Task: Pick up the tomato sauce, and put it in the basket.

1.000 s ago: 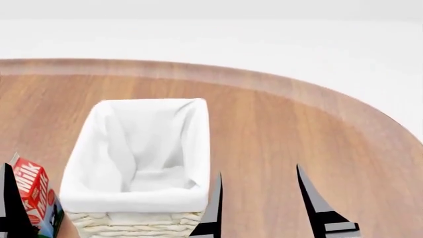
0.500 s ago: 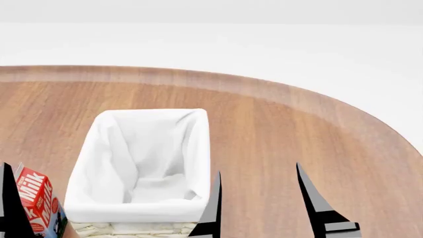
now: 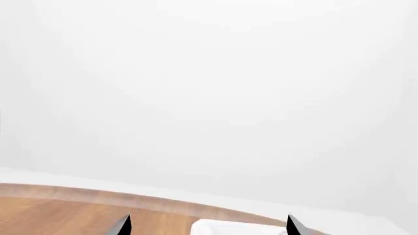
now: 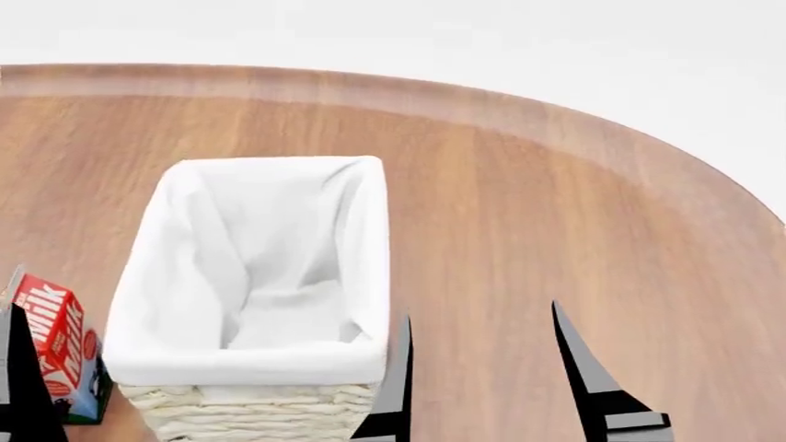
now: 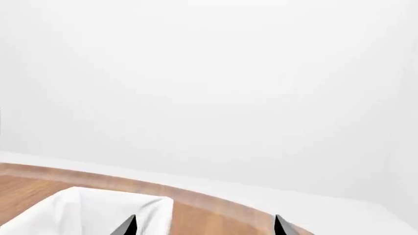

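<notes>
The tomato sauce is not in any view. The basket (image 4: 234,366), cream wicker with a white cloth lining, stands empty on the round wooden table (image 4: 553,212) at left of centre. Its cloth also shows in the right wrist view (image 5: 98,210) and the left wrist view (image 3: 235,228). My right gripper (image 4: 480,318) is open and empty, just right of the basket's near right corner; its jaws stand wide apart in the right wrist view (image 5: 205,218). My left gripper (image 3: 207,219) is open and empty; only one of its fingers (image 4: 18,378) shows in the head view, left of the basket.
A red milk carton (image 4: 62,345) stands just left of the basket, beside my left finger. The table's curved far edge (image 4: 590,124) runs across the back and right; beyond it is plain white floor.
The head view has tilted: the table and basket sank in the picture, then rose again, and more of the basket's wicker front shows. Both grippers keep their places in the view, open.
</notes>
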